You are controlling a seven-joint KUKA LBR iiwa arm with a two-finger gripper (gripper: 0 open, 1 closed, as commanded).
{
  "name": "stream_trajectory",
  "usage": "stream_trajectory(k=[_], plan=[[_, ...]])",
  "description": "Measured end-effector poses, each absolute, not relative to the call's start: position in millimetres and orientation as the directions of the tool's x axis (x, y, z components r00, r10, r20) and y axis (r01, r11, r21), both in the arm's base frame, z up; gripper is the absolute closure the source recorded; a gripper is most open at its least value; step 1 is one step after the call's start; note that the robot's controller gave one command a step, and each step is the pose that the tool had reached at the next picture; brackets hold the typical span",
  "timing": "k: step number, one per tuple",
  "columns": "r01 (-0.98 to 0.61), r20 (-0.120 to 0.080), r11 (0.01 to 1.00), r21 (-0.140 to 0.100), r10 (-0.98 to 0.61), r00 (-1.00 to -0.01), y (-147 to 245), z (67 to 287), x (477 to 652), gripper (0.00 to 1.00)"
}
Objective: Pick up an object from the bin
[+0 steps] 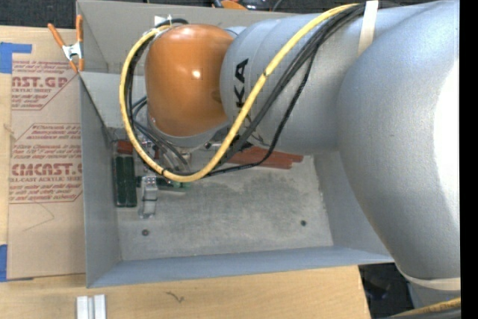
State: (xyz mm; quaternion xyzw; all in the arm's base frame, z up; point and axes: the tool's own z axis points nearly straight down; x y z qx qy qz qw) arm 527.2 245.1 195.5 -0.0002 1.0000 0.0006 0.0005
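One dark green block [125, 181] lies nearest to me: oblong and flat-sided, its long side running along the left wall of the grey bin [224, 239], down on the floor at that wall's foot. My jaws hang low at the bin's left side, under my orange cover [183, 78] and just to the right of that block. My wrist and the yellow cable [125, 93] looping round it hide them, so I cannot tell whether they are spread or pressed together, nor whether they touch the block. Counting the rest: rust-red shows from under my arm [388, 123] near the bin's middle, and also at the left, right at the far end of the green block. Two small dark specks [146, 233] dot the bare floor toward the near wall, one at left, one at right.
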Motion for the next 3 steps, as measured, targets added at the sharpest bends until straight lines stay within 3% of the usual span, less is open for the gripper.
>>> stream_trajectory(k=[1, 2, 3], plan=[[0.128, 0.000, 0.992, 0.000, 0.128, -0.992, 202, 66, 570.8, 0.00], [0.126, -0.002, 0.992, 0.002, 0.126, -0.992, 204, 70, 571.2, 1.00], [0.068, -0.011, 0.998, 0.005, 0.068, -0.998, 209, 252, 583.1, 1.00]])
